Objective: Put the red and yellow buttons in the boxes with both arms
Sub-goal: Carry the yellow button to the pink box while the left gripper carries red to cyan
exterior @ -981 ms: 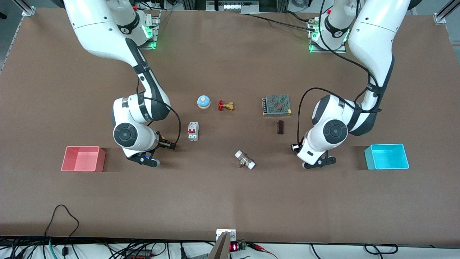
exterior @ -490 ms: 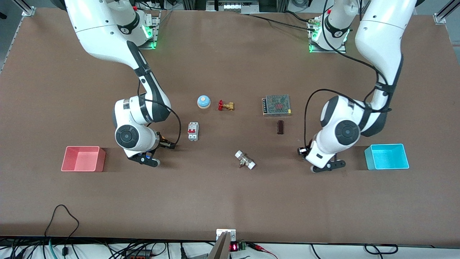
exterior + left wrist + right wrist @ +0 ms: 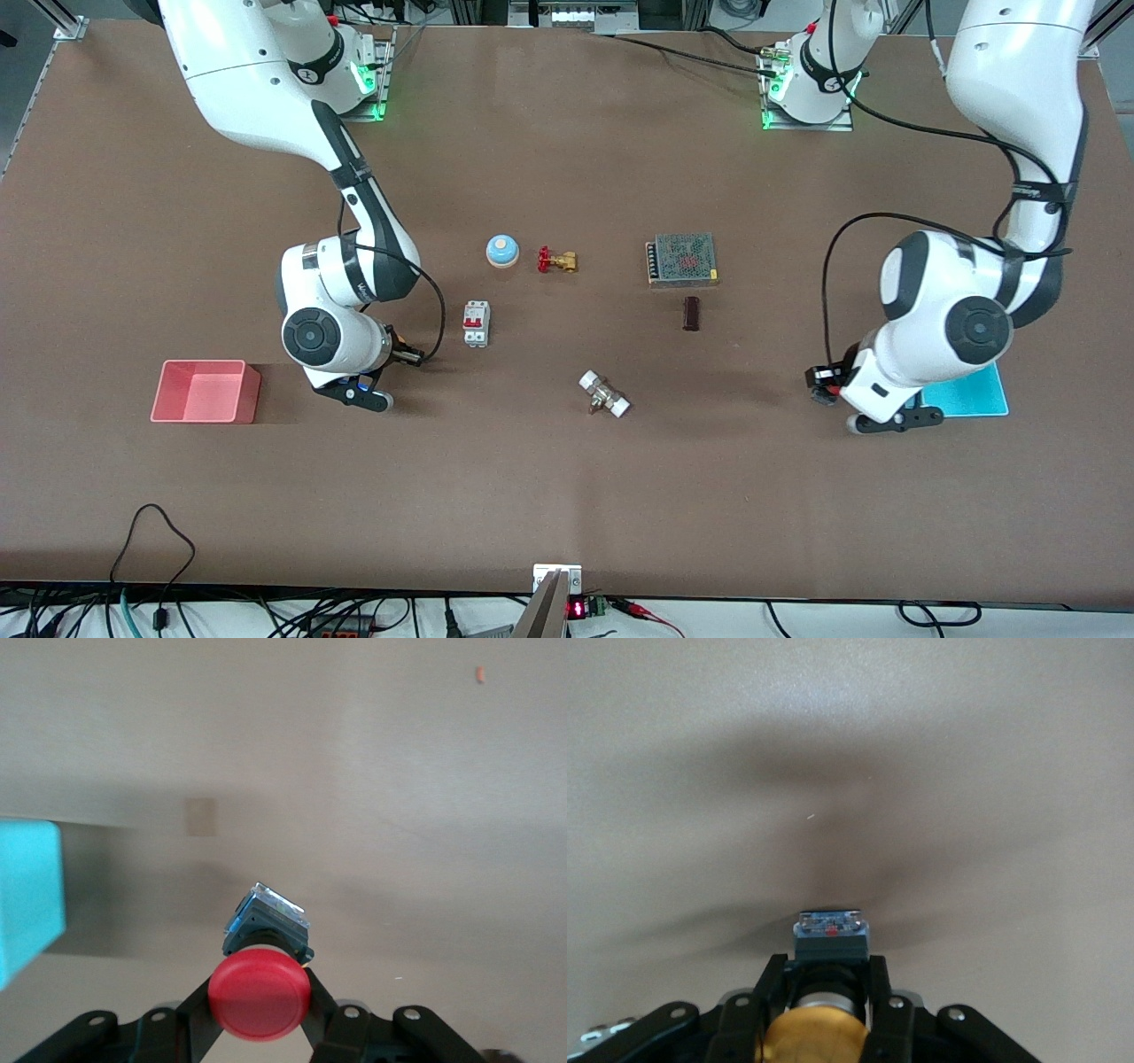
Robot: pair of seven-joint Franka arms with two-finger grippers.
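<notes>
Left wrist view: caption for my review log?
Left end effector shut on the red button, held above the table beside the cyan box.

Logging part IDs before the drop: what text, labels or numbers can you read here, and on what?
Nothing reads clearly.
Right arm: script logo on the wrist link, too small to read.
Red display at the table's near edge: digits lit, unreadable.
Breaker: no legible marking.
Red button and yellow button: caps blank; label on yellow button's body blurred.
</notes>
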